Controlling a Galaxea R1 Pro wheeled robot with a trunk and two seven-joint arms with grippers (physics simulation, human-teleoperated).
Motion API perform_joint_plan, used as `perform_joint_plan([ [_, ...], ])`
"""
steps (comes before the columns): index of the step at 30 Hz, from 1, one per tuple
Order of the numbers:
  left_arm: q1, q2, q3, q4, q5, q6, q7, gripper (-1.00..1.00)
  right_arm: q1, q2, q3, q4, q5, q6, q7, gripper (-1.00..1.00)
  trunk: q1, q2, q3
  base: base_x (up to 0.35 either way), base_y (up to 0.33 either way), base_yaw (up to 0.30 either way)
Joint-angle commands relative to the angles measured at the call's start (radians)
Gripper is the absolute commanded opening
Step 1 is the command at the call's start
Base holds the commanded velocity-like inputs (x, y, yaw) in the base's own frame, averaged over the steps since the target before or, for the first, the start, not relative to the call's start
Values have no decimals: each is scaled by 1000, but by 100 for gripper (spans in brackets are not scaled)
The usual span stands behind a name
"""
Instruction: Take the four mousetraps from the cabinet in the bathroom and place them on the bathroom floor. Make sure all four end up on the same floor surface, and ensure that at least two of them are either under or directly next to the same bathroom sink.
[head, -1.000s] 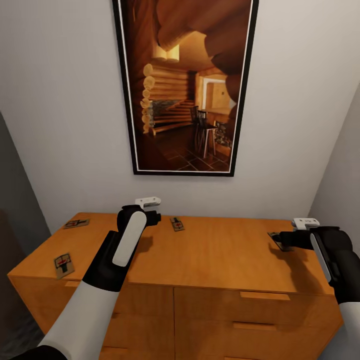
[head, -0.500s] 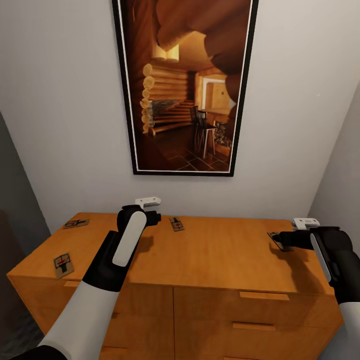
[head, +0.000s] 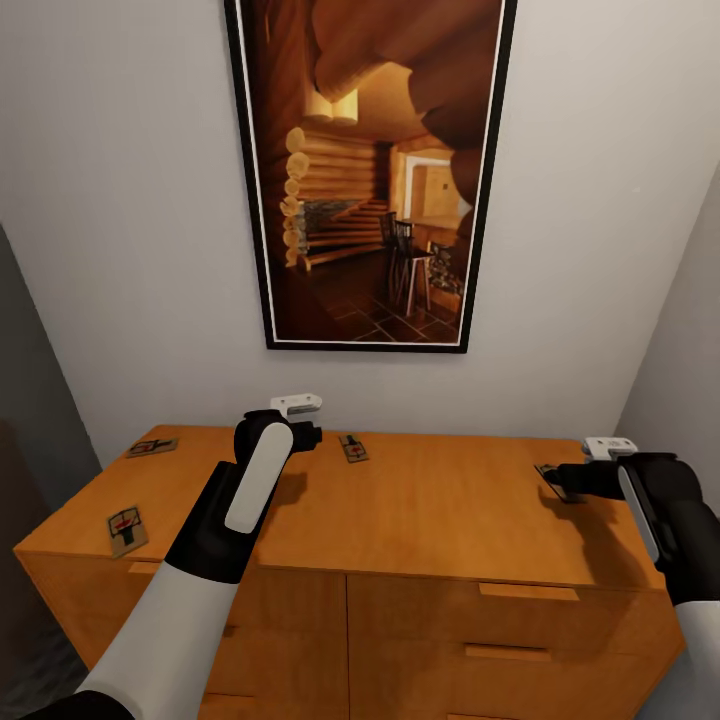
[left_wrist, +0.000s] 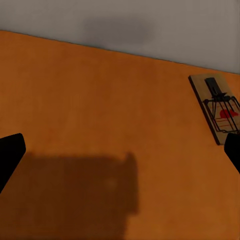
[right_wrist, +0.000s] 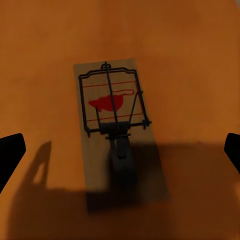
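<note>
Facing a pale wall with a large framed picture (head: 370, 170) of a log-cabin interior. Below it, the wide orange-brown cabinet (head: 420, 600), flat top and drawer fronts in plain sight.

Reaching in over the top from either side, two black-and-white arms. Left gripper (head: 305, 432) hovering above the back of the cabinet top, fingers spread wide with bare wood between them in its wrist view. Right gripper (head: 560, 480) low at the right end, likewise spread apart, nothing clamped.

Smallest of all, four mousetraps, all lying flat on the cabinet top: one (head: 153, 446) at the back left corner, one (head: 126, 528) near the front left edge, one (head: 352, 447) just beside the left gripper, one (right_wrist: 116, 135) directly ahead of the right gripper, centred between its fingers.

Compared with a second ago, almost nothing different: right wrist shifted a touch, traps unmoved. Probably a final line-up before closing on the right-hand trap; no trap lifted yet, none on the bathroom floor.
</note>
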Motion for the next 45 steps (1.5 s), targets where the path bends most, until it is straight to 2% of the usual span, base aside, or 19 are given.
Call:
perform_joint_plan([
  [1, -1, 0, -1, -1, 9, 3, 10, 100, -6, 1, 0, 9, 6, 4, 6, 100, 0, -1, -1, 0, 0, 0],
  [6, -1, 0, -1, -1, 10, 3, 10, 100, -37, 4, 0, 80, 7, 4, 7, 100, 0, -1, -1, 0, 0, 0],
  [14, -1, 0, -1, -1, 10, 3, 10, 100, -55, 5, 0, 133, 10, 4, 8, 100, 0, -1, -1, 0, 0, 0],
  [45, 0, 0, -2, -1, 10, 3, 10, 100, -60, 8, 4, 145, 19, 4, 10, 100, 0, -1, -1, 0, 0, 0],
])
